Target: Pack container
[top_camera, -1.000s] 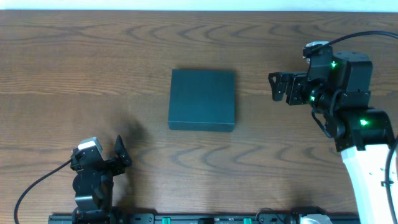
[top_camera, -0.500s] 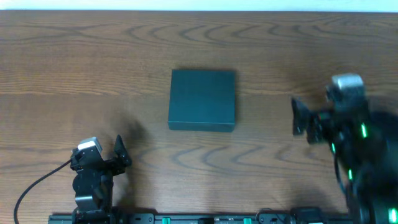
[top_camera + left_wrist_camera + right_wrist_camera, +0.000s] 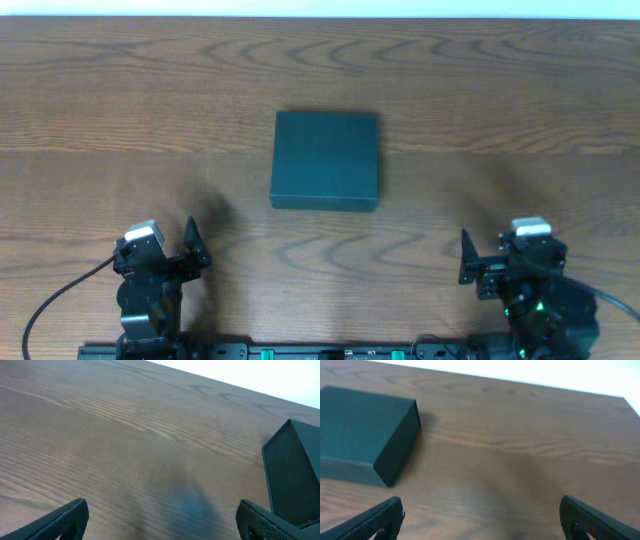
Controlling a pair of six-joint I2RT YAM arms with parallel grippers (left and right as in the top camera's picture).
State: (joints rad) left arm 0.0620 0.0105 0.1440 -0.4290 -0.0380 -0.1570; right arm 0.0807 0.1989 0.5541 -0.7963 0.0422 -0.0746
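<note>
At the left near edge of the wooden table (image 3: 100,120), the left gripper (image 3: 160,250) sits low, close to the black rail (image 3: 300,352) that runs along the front. Its jaws stand wide apart and hold nothing. In the left wrist view, its two dark fingers (image 3: 60,522) show only at the bottom corners, with bare wood between them. A dark cable (image 3: 60,300) curves from that arm toward the left front corner.

The tabletop is brown, with a strong wavy grain running mostly side to side. It has a dull sheen and soft shadows beside each arm. Along the far edge a pale, bright strip (image 3: 320,8) shows beyond the wood; nothing more of the room can be made out.

The container (image 3: 325,160) lies near the middle of the table, slightly toward the far side and well apart from both arms. It is a dark teal-black square box, shallow, resting flat with its top face closed and level. Neither gripper touches it. The left wrist view catches one corner of it at the right edge, and the right wrist view shows it at the upper left.

At the right near edge, the right gripper (image 3: 508,258) is moving down, still well above the table, jaws spread wide and empty. Its fingers (image 3: 375,520) frame bare wood, and small green lights glow on the arm behind.
</note>
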